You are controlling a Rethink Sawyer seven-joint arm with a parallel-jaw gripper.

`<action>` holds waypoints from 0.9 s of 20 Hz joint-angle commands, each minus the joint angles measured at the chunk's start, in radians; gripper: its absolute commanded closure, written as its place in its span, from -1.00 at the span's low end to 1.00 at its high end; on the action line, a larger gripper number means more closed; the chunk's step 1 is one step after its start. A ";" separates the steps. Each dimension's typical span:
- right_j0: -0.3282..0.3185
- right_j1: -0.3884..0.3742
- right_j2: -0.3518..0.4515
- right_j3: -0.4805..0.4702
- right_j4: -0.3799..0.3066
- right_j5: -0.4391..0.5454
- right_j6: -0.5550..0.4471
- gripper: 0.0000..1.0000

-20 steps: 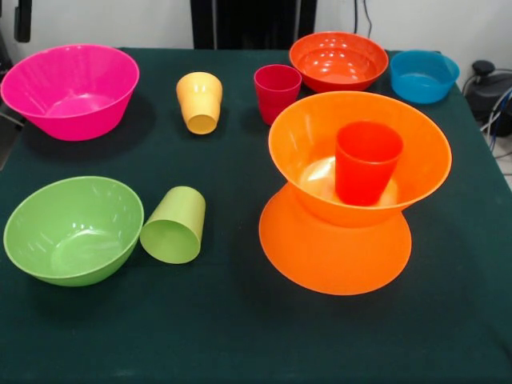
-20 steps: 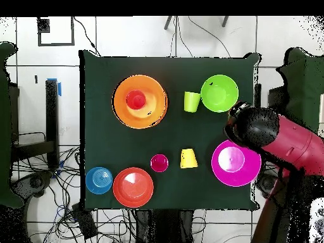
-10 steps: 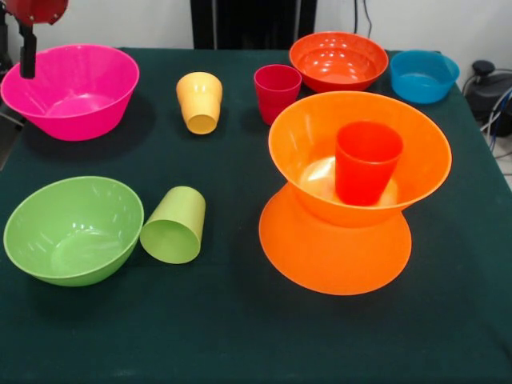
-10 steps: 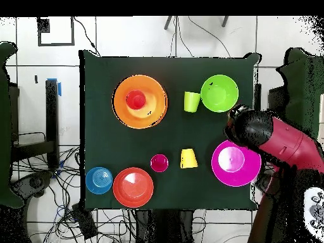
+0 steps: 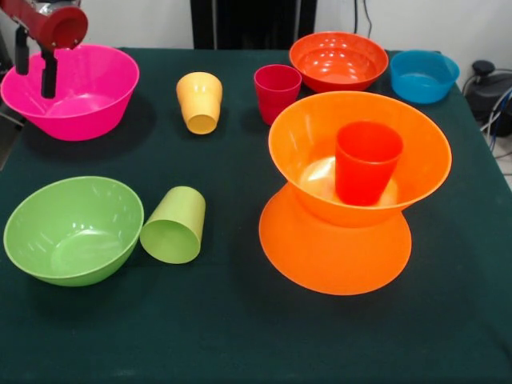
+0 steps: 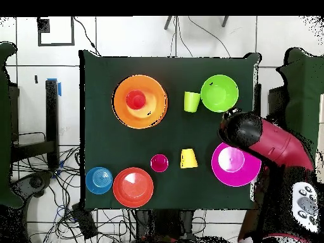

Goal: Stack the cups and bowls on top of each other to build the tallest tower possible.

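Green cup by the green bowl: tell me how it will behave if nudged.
The green cup lies on its side, so it would probably roll, curving because it tapers. It looks like light plastic, likely sliding easily and bumping the green bowl.

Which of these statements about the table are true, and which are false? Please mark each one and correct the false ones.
1. The red-orange cup stands upright inside the upper orange bowl. True.
2. The lime green cup stands upright. False: it lies on its side beside the lime green bowl.
3. The pink bowl already sits on the tower. False: it rests on the table, apart from the tower.
4. The gripper is at the pink bowl, with two fingers pointing down and holding nothing. True.
5. The blue bowl is beside the round red-orange bowl. True.
6. The yellow-orange cup is inside the magenta-red cup. False: they are apart.
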 commanded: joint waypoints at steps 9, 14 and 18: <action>0.272 0.081 -0.200 0.119 0.270 0.007 0.618 -1.00; 0.283 0.085 -0.194 0.127 0.291 -0.005 0.653 -1.00; 0.257 0.073 -0.175 0.096 0.249 0.048 0.583 -1.00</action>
